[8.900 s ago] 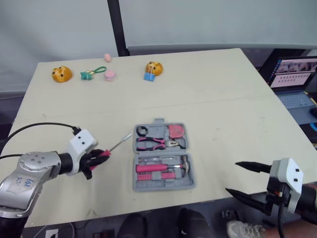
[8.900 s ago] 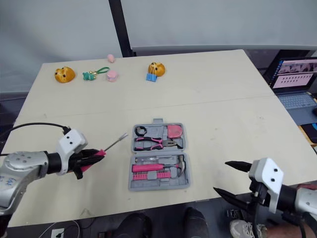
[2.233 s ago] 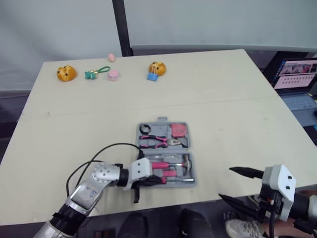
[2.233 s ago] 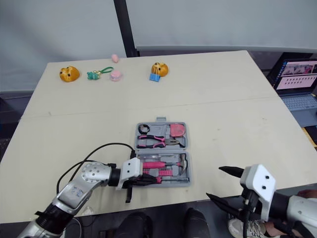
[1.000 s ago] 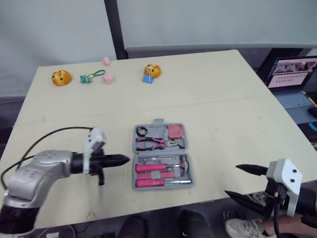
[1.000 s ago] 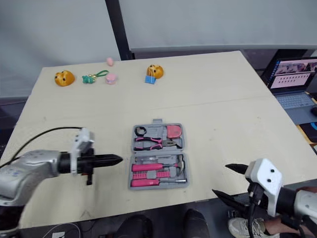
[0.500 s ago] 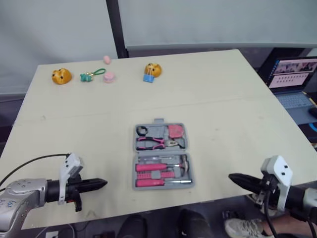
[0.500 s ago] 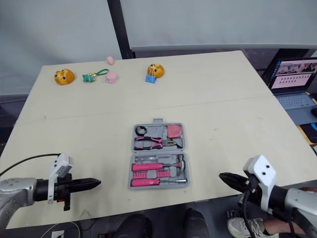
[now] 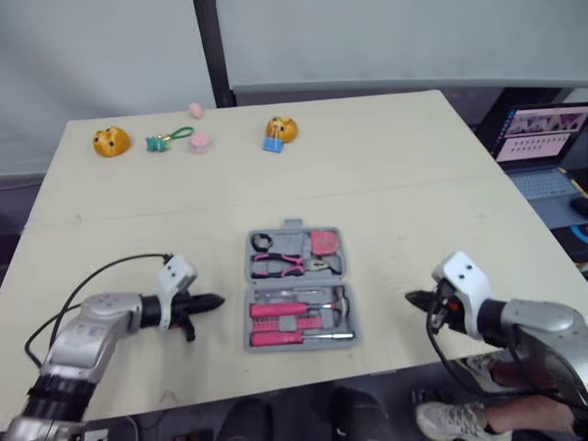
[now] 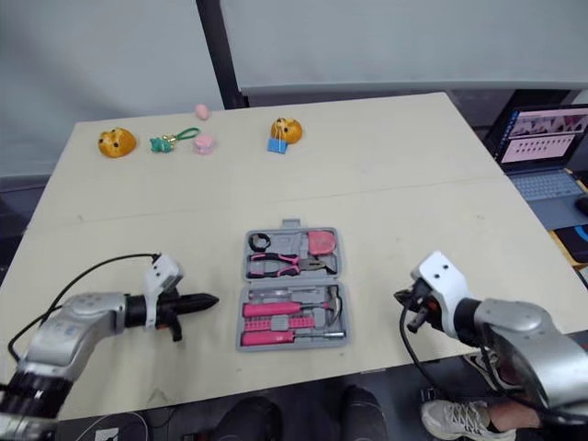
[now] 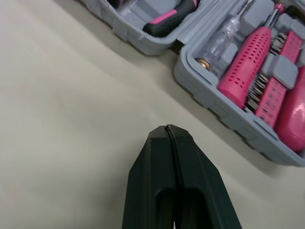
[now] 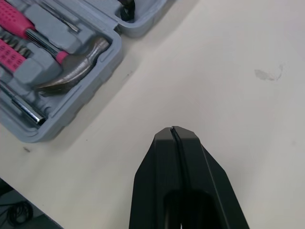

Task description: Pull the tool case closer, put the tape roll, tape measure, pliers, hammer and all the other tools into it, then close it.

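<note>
The grey tool case [image 9: 296, 290] lies open and flat near the table's front edge. Its far half holds the tape roll [image 9: 263, 242], pink pliers [image 9: 280, 264] and pink tape measure [image 9: 323, 243]. Its near half holds the hammer [image 12: 71, 63] and a pink-handled and a clear-handled screwdriver. My left gripper [image 9: 217, 300] is shut and empty, low over the table just left of the case, pointing at it. My right gripper [image 9: 411, 298] is shut and empty, to the right of the case, pointing toward it.
Small trinkets line the table's far edge: an orange toy [image 9: 110, 141], a green keychain [image 9: 163, 140], pink pieces [image 9: 199, 142] and another orange toy with a blue clip [image 9: 278, 131]. A laptop [image 9: 542, 138] stands off the table's right side.
My right gripper has gone from wide open to shut and moved up onto the table toward the case. My left gripper drew back from the case, then returned close to its left side.
</note>
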